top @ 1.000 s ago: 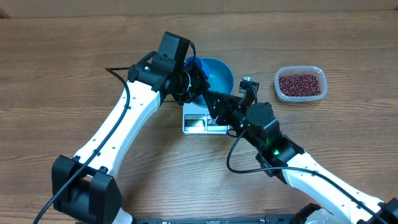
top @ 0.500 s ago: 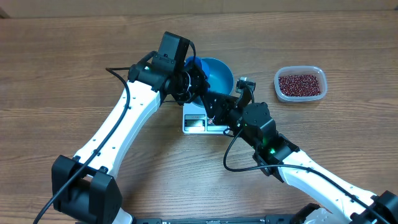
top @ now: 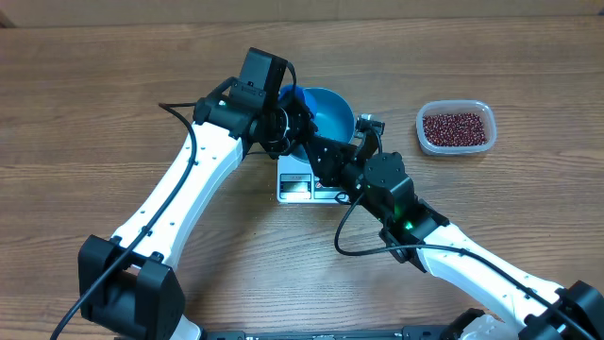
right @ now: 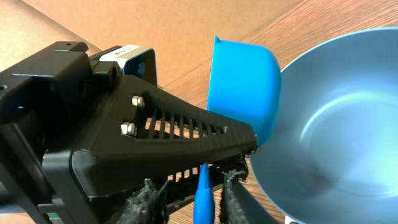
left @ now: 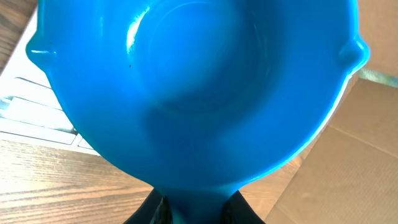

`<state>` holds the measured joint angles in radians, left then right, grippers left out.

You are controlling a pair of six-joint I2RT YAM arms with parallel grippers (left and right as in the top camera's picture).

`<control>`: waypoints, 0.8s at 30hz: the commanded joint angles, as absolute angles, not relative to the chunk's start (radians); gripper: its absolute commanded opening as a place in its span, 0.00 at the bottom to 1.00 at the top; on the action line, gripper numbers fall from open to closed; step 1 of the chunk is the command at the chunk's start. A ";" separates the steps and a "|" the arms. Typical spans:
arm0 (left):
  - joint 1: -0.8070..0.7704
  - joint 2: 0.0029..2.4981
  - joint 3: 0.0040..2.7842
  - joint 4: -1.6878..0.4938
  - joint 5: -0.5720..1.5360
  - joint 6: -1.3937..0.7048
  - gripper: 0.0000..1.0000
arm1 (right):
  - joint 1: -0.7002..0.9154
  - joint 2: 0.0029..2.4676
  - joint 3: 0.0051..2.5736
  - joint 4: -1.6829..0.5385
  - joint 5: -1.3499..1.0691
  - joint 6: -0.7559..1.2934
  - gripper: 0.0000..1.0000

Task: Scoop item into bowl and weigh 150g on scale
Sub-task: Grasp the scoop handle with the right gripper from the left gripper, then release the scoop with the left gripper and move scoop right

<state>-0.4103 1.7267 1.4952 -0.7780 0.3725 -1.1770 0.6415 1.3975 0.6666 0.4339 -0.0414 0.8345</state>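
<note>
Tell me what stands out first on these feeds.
Both arms meet over the blue bowl on the white scale at mid-table; its visible inside is bare. The left gripper pinches the handle of a small blue scoop, and the right gripper has its fingers either side of that same handle. The beans sit in a clear tub, apart on the right.

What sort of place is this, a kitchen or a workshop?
Probably a robotics test bench, not a kitchen: two white robot arms at a wooden table, with a kitchen scale, a blue bowl and a tub of beans set out.
</note>
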 commanded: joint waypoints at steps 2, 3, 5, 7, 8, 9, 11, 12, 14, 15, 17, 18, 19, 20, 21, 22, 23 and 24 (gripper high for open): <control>-0.419 1.732 1.522 -0.780 0.393 -1.185 0.16 | 0.647 1.419 0.703 0.437 -0.034 0.841 0.25; -0.419 1.732 1.522 -0.779 0.393 -1.186 0.16 | 0.647 1.419 0.703 0.436 -0.034 0.841 0.24; -0.419 1.732 1.522 -0.779 0.392 -1.186 0.17 | 0.647 1.419 0.703 0.434 -0.035 0.841 0.21; -0.419 1.732 1.522 -0.780 0.392 -1.186 0.17 | 0.647 1.419 0.703 0.431 -0.035 0.841 0.18; -0.419 1.732 1.522 -0.780 0.392 -1.186 0.17 | 0.647 1.419 0.703 0.428 -0.035 0.841 0.17; -0.419 1.732 1.522 -0.780 0.392 -1.186 0.17 | 0.647 1.419 0.703 0.424 -0.035 0.841 0.15; -0.419 1.732 1.522 -0.779 0.392 -1.186 0.17 | 0.647 1.419 0.703 0.411 -0.035 0.841 0.10; -0.419 1.732 1.522 -0.779 0.392 -1.186 0.17 | 0.647 1.419 0.703 0.407 -0.035 0.841 0.08; -0.419 1.732 1.522 -0.779 0.392 -1.186 0.17 | 0.647 1.419 0.703 0.403 -0.035 0.841 0.06; -0.419 1.732 1.522 -0.779 0.392 -1.186 0.17 | 0.647 1.419 0.703 0.404 -0.035 0.841 0.04; -0.419 1.732 1.522 -0.779 0.392 -1.186 0.19 | 0.647 1.419 0.703 0.404 -0.035 0.841 0.04; -0.419 1.732 1.522 -0.779 0.392 -1.186 0.22 | 0.647 1.419 0.703 0.403 -0.035 0.841 0.04; -0.419 1.732 1.522 -0.777 0.400 -1.178 0.44 | 0.647 1.415 0.703 0.398 -0.035 0.841 0.04; -0.419 1.731 1.523 -0.770 0.412 -1.163 0.61 | 0.646 1.412 0.703 0.393 -0.035 0.836 0.04; -0.418 1.728 1.524 -0.756 0.420 -1.141 0.75 | 0.645 1.405 0.703 0.385 -0.034 0.828 0.04; -0.416 1.724 1.525 -0.746 0.420 -1.126 0.90 | 0.641 1.398 0.703 0.378 -0.034 0.811 0.04; -0.411 1.716 1.531 -0.743 0.419 -1.111 1.00 | 0.635 1.387 0.703 0.366 -0.033 0.801 0.04; -0.406 1.708 1.540 -0.735 0.420 -1.091 1.00 | 0.627 1.375 0.703 0.352 -0.029 0.798 0.04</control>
<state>-0.4122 1.7267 1.4952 -0.7517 0.3908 -1.1625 0.6418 1.4075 0.6750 0.3679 -0.0376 0.8345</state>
